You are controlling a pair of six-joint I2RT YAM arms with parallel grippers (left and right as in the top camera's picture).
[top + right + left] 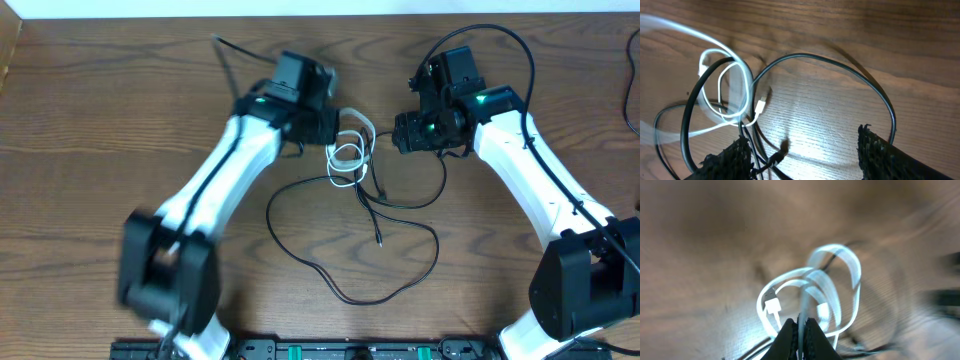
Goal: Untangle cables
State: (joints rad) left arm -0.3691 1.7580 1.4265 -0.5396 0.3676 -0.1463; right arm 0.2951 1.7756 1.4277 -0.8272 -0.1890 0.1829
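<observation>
Dark brown wood-grain worktop; pale strip past far edge; black rail along near edge.

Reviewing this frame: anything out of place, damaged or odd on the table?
Nothing damaged or spilled. The one oddity is the tangle itself: the black cable threads through the loops of the white cable. The left gripper pinches a white strand; the right gripper is open. The left wrist view is motion-blurred.
</observation>
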